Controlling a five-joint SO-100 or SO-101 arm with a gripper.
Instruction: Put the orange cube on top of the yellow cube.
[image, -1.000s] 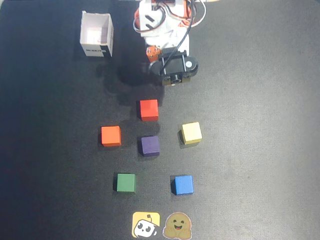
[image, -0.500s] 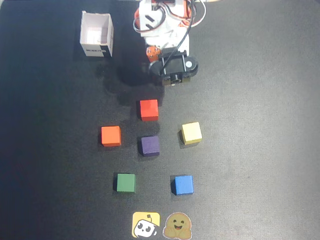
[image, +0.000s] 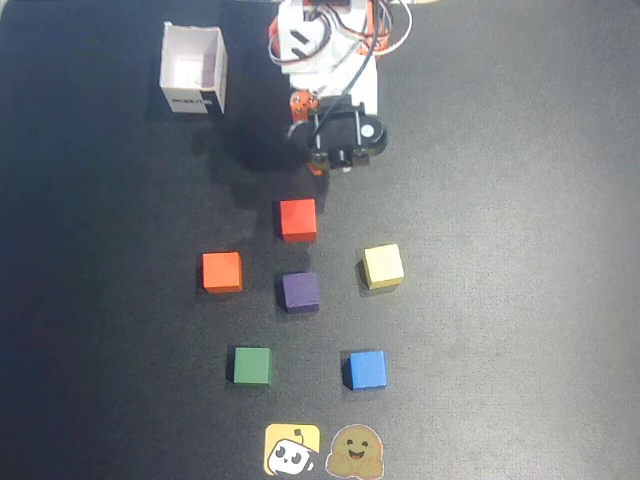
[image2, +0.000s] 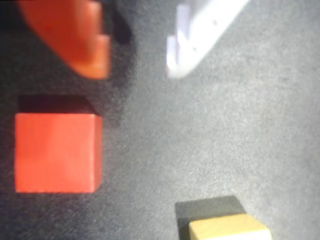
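Fingers (image2: 135, 55) stood apart, empty, above bare bench (image: 520, 300) near red cube (image: 298, 220) | orange cube (image: 222, 272) untouched on bench, well apart from yellow cube (image: 383, 266) | progress: nothing grasped; pick and stacking both remained.

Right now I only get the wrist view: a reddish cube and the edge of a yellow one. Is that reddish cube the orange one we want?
Observer: No. The overhead view shows it is the red cube. The orange cube lies lower left of it there, outside your picture.
Operator: Is anything between orange and yellow?
Observer: Yes, a purple cube sits between the orange cube and the yellow cube, slightly lower in the overhead view.
Operator: Is anything else around?
Observer: A green cube and a blue cube lie farther from the arm, and an open white box stands beside the arm's base.
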